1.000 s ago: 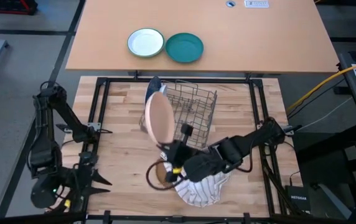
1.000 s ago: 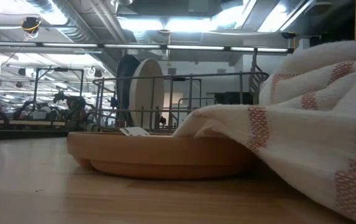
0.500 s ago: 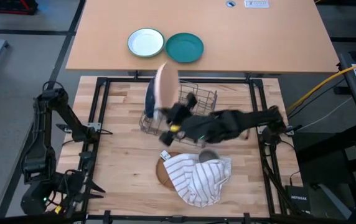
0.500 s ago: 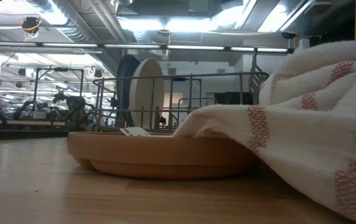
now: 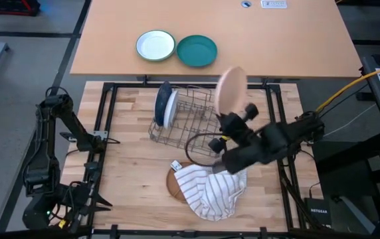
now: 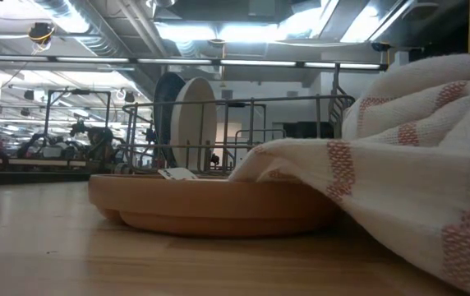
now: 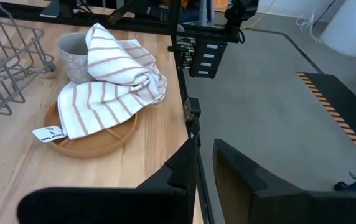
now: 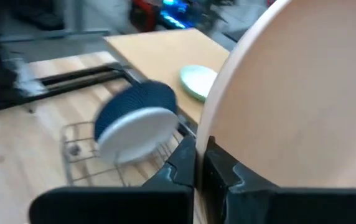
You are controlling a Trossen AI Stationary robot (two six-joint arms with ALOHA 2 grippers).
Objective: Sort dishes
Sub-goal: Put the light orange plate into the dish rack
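striped towel (image 5: 211,191): nearest the front edge of the table, draped over a shallow brown tray (image 5: 175,184) with a paper tag on it; the rim of a grey mug (image 7: 73,55) shows beside the towel in the left wrist view.
left gripper (image 5: 87,199): parked at the front left corner, off the wooden top; whether its fingers are parted or together cannot be told.
right gripper (image 5: 236,117): raised over the right half of the table, just right of the rack, its fingers pinched on the lower edge of the tan plate.
tan plate (image 5: 231,87): held up on edge, its rim caught between the right fingers (image 8: 184,163) and its disc rising above them.
wire rack (image 5: 193,123): mid-table, with the blue plate (image 5: 161,103) and the white plate (image 5: 171,109) standing upright side by side at its left end.
far table: white green-rimmed bowl (image 5: 155,46) and teal plate (image 5: 196,50) lie next to each other.
change: half a second ago the tan plate was over the rack's left end by the blue plate; it now hangs to the rack's right, and the right arm has swung right with it.
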